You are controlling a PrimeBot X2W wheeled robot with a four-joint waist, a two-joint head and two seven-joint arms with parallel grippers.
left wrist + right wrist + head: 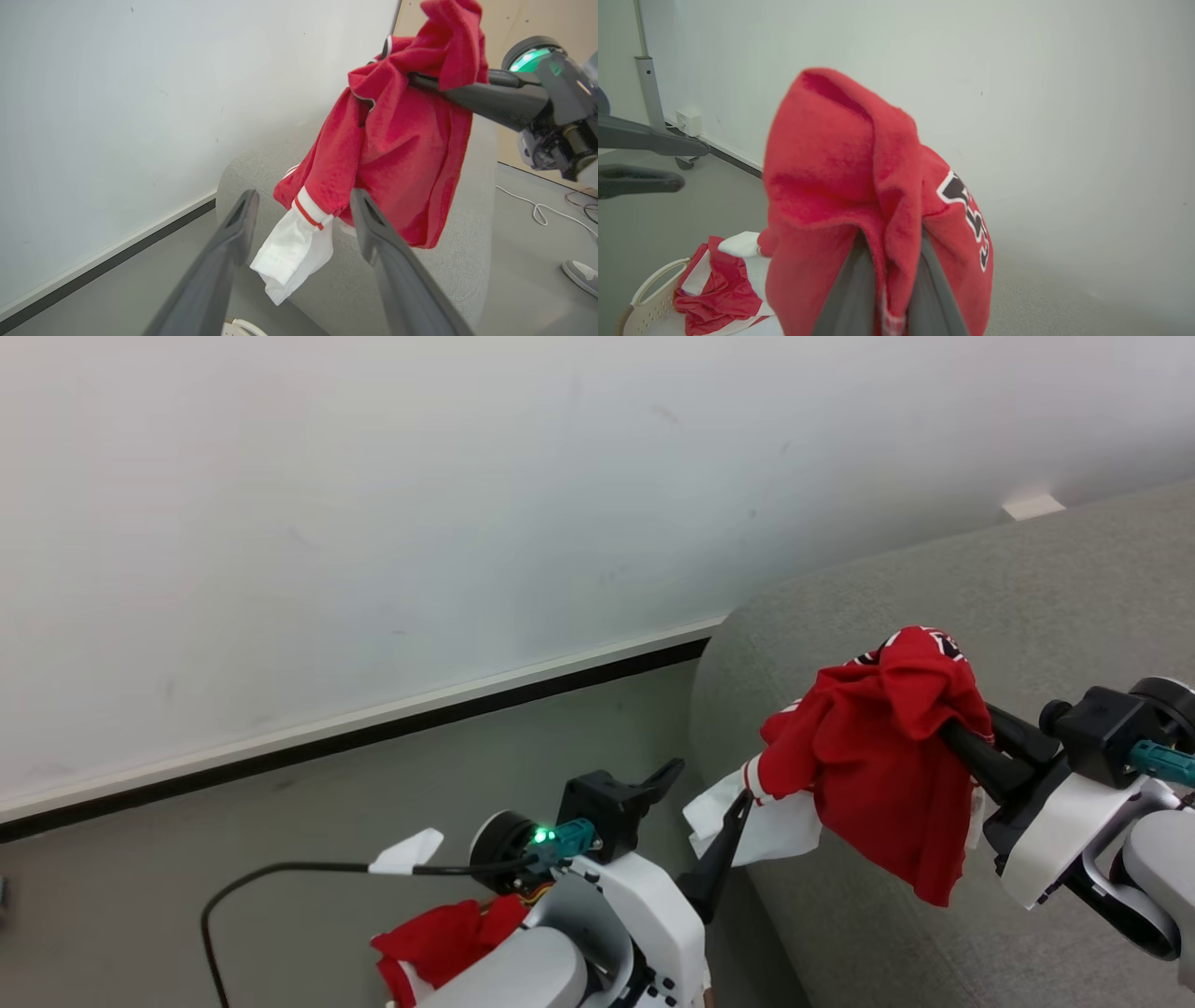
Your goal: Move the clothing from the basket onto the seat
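We see the right gripper [966, 742] raised above the rounded left end of the sofa [1027, 597], its two dark fingers pressed close together with a fold of the red garment [878, 756] clamped between them. The garment drapes over the fingertips and hangs clear of the cushion, black-and-white lettering showing on one side. Its white sleeve [292, 252], edged with a thin red band, dangles lowest, just off the sofa's outer edge. The left gripper [709, 784] sits beside that edge with its fingers spread well apart, holding nothing. From the left wrist view the sleeve hangs in the gap between them, and we cannot tell whether either finger touches it. In the right wrist view we find the basket [649, 298] on the grey floor [280, 821], with more red clothing [719, 294] crumpled inside it near the handle rim. A white wall [373, 523] stands behind the sofa.
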